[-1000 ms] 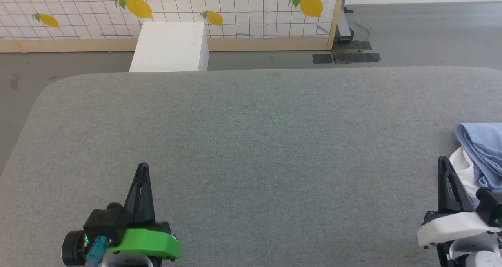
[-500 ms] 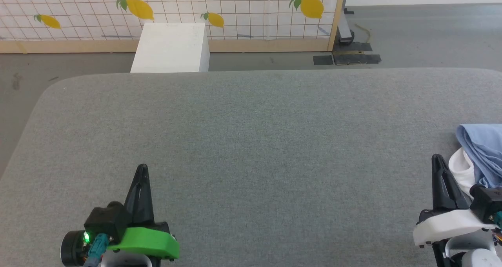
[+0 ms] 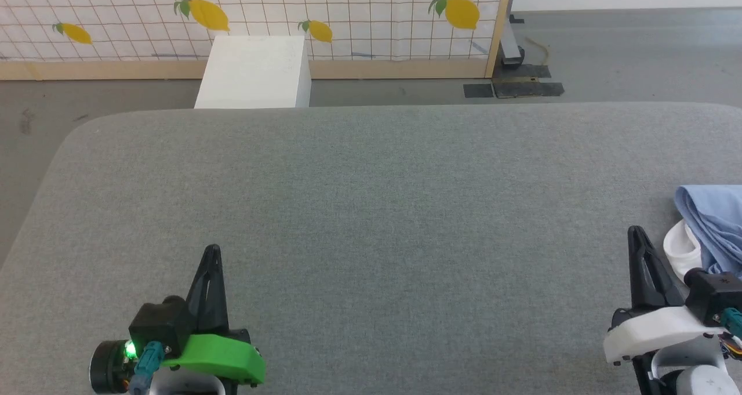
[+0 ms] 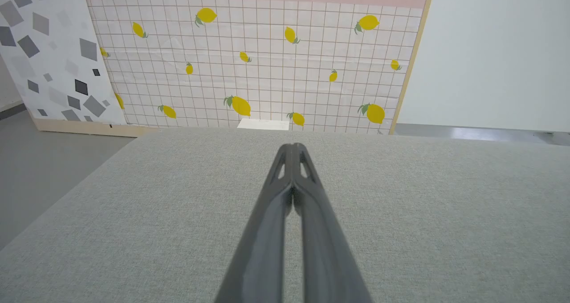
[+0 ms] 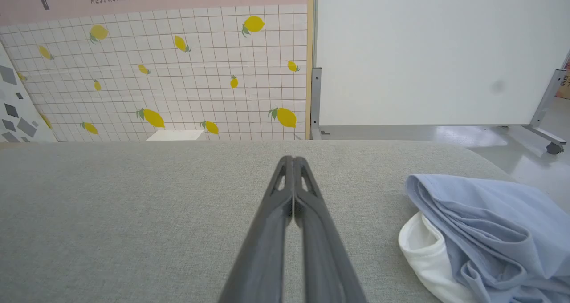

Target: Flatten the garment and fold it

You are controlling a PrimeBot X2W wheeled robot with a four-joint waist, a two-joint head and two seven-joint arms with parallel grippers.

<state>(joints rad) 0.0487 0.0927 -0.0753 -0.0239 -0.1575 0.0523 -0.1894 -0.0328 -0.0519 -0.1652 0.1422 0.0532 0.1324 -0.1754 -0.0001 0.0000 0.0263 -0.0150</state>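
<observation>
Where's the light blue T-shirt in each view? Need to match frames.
Head view: light blue knit T-shirt with white inner panel, crumpled at the right edge on the grey padded table, beside the right gripper.
Right wrist view: lower right, right of that gripper.
Left wrist view: faces table stretch to its left.
Shared landmark: white box against the lemon-print wall.

Before me stretches a grey fabric-covered tabletop (image 3: 371, 209) with rounded corners. Beyond its far edge a white box (image 3: 252, 73) stands on the grey floor (image 3: 626, 47), in front of a wood-framed panel (image 3: 359, 12) printed with a grid and lemons. To its right is a white board (image 5: 423, 54) on a wheeled stand.
</observation>
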